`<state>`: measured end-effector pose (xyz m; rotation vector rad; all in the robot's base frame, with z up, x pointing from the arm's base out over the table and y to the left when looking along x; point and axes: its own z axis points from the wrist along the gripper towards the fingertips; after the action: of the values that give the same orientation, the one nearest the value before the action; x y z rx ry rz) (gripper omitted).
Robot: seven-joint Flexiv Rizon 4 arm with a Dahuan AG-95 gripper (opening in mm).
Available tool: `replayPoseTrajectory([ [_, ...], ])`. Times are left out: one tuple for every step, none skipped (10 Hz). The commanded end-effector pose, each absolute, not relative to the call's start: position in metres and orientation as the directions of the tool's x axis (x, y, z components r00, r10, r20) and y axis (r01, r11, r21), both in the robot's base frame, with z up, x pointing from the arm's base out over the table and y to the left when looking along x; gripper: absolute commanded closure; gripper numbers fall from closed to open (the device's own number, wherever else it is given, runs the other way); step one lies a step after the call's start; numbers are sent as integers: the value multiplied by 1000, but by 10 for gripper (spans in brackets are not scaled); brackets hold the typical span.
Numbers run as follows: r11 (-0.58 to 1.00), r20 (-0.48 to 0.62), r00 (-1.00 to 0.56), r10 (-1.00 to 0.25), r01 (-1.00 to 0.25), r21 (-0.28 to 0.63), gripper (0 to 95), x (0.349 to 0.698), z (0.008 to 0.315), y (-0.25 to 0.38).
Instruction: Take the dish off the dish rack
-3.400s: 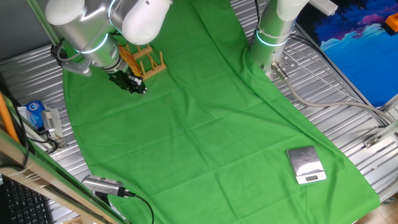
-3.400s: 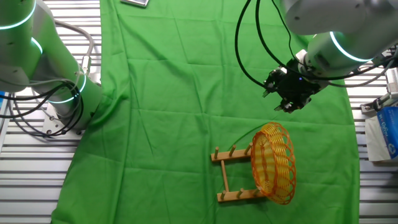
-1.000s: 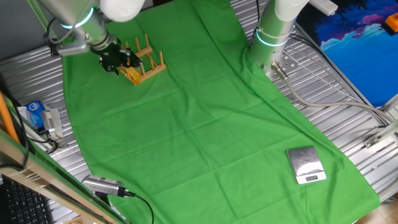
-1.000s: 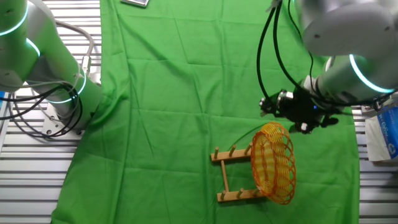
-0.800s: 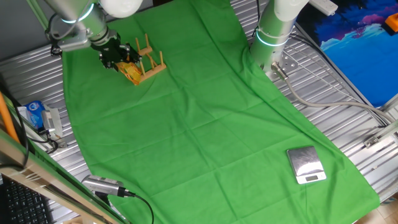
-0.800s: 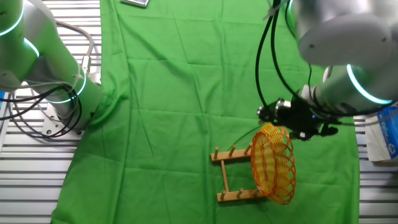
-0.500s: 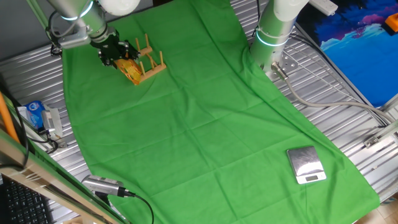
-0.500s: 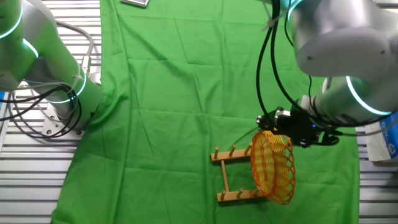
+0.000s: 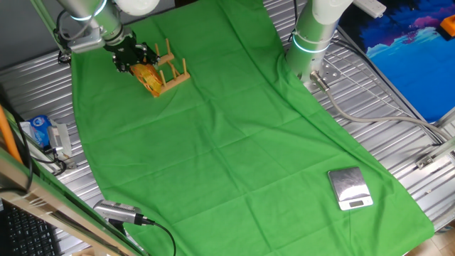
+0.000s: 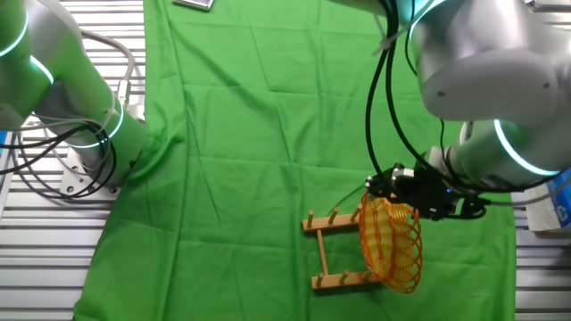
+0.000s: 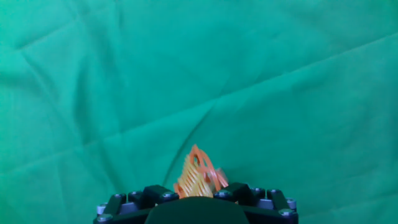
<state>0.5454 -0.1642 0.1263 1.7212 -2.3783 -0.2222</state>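
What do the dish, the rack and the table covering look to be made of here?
The dish: a yellow-orange openwork weave, probably moulded plastic or coated wire; the look leaves it open. The dish rack: light-brown unpainted wood, a flat base with round dowel pegs. The cloth: matte green fabric, with visible creases and fold lines. The gripper sits at the dish's upper rim.

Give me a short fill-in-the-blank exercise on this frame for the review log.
1. The dish stands on edge in the wooden ____.
2. The cloth that covers the table is ____.
3. The gripper is at the dish's ____ rim.
4. Near the cloth's corner in one fixed view lies a silver ____.

Missing words: dish rack; green; upper; scale
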Motion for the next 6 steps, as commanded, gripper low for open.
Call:
replayPoseTrajectory([
  [298, 68, -290, -954, -925, 236, 190, 546, 124, -170],
  [293, 69, -285, -956, -927, 236, 190, 545, 124, -174],
  [291, 72, -282, -957, -927, 235, 190, 544, 124, -175],
  [294, 75, -284, -956, -927, 234, 190, 544, 125, -175],
  [295, 71, -286, -956, -926, 235, 190, 544, 125, -176],
  [299, 72, -291, -954, -925, 234, 190, 542, 126, -177],
])
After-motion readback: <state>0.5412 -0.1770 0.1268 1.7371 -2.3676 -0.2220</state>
